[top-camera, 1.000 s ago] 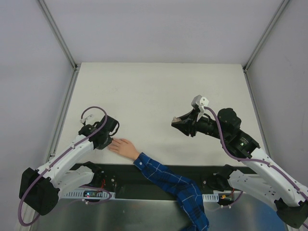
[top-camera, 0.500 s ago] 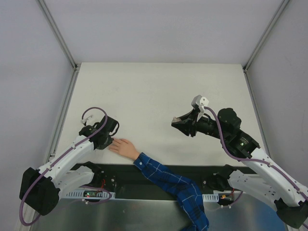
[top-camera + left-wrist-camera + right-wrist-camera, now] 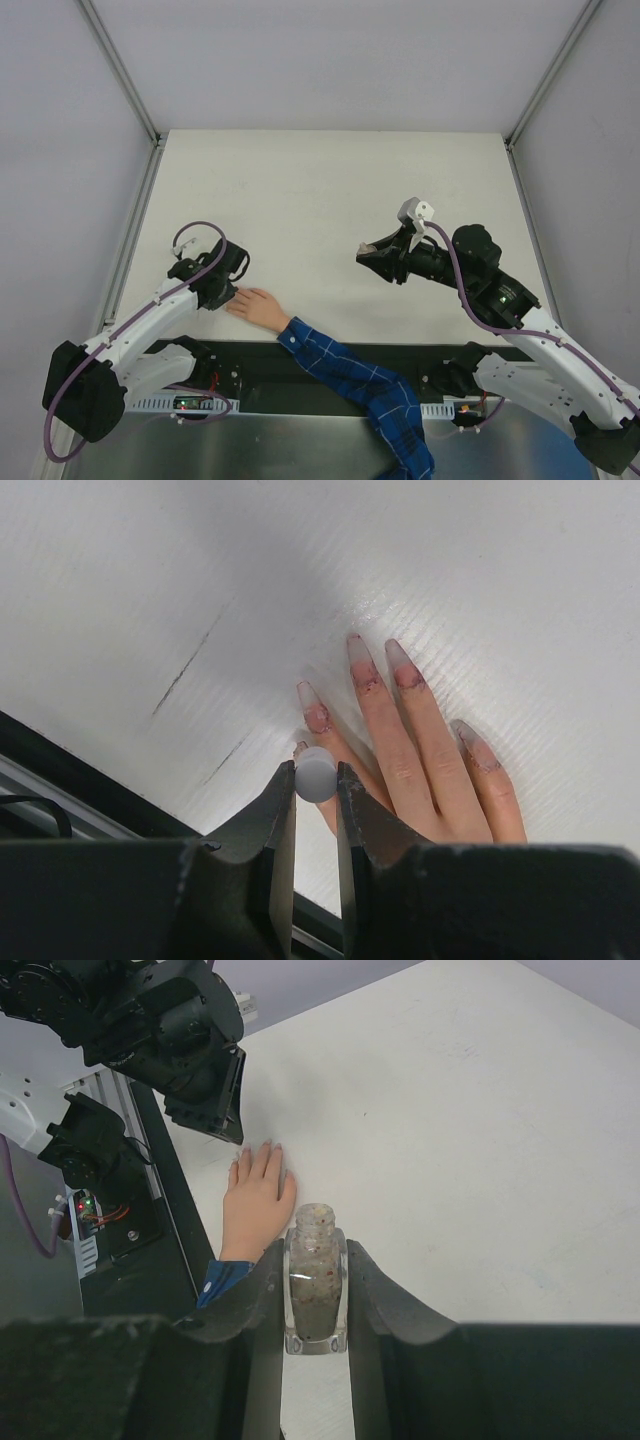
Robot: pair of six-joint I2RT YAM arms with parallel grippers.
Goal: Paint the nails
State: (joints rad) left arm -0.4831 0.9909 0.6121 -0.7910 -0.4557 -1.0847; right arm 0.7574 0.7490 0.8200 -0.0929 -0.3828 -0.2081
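Four long pointed nails (image 3: pixel 362 664) of the pale skin-coloured hand (image 3: pixel 425 780) show plainly just beyond the fingertips of the left gripper (image 3: pixel 316 780), fanned ahead and to the right of them. We also see the tip of a fifth right beside the left fingertip, partly hidden. Each carries a reddish smear near its base. That gripper's two dark fingers (image 3: pixel 280 830) pinch a small pale round knob (image 3: pixel 316 774) between their tips; we cannot tell whether it touches a nail. The hand lies flat on the white table (image 3: pixel 320 190), its blue plaid sleeve (image 3: pixel 350 375) trailing toward the near edge. The right gripper (image 3: pixel 315 1255) stands well apart from the hand, its fingers (image 3: pixel 375 1295) clamped on either side of a small clear glass bottle (image 3: pixel 314 1300) with speckled greyish contents. From there the nails lie far beyond the fingertips, up and to the left, too small to make out.
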